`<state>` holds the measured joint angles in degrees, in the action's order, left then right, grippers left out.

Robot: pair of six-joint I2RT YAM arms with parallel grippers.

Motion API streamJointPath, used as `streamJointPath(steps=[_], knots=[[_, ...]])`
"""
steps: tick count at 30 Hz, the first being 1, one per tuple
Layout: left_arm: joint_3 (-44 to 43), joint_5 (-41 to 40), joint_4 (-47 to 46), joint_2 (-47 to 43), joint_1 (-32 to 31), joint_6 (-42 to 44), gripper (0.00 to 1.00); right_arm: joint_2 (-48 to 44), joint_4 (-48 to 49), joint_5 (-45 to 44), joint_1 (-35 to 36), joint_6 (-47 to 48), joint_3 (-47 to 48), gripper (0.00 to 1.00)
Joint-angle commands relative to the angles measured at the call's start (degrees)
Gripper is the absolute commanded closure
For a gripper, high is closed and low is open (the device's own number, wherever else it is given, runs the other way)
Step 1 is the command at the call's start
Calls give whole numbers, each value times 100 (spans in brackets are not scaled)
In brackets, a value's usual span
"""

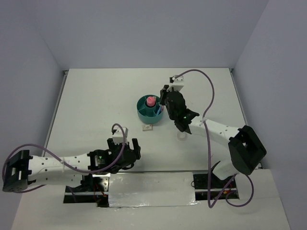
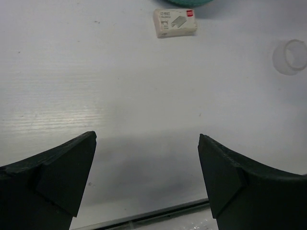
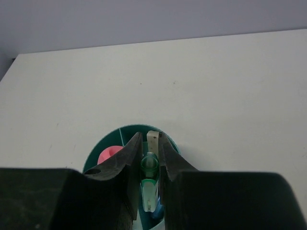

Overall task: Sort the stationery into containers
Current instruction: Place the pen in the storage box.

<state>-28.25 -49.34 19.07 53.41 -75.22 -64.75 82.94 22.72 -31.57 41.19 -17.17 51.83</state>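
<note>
**A:** Start with the big things. What do you see?

**B:** A white counter, with both arms reaching out over it from the near edge. The left tool hangs low over bare counter, its jaws spread wide with nothing between them.

**A:** And the other one?

**B:** The right tool is above the right side of the round teal organiser, which stands near the middle of the counter. Its fingers are drawn close together and clamp a green capsule piece. The piece sits over a ring compartment at the organiser's rim, but I cannot tell whether it touches the bottom.

**A:** Anything already in the organiser?

**B:** A pink tube stands upright in the central cup.

**A:** What's left outside?

**B:** A white box of staples with a printed label lies flat on the counter, just beside the organiser's near edge. A clear tape ring lies flat to its right, apart from it, close by the right arm's forearm.
</note>
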Motion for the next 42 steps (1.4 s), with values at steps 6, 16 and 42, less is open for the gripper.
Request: streamJointPath(steps=[6, 16, 42], knots=[[-1199, 258, 748, 1135, 535, -73, 1, 618, 127, -33, -146, 100, 521, 100], [-1657, 609, -43, 1427, 1254, 885, 1, 856, 215, 353, -181, -102, 424, 76], [-2676, 101, -1433, 4441, 1686, 754, 3, -3730, -2306, 1276, -181, -577, -1535, 6]])
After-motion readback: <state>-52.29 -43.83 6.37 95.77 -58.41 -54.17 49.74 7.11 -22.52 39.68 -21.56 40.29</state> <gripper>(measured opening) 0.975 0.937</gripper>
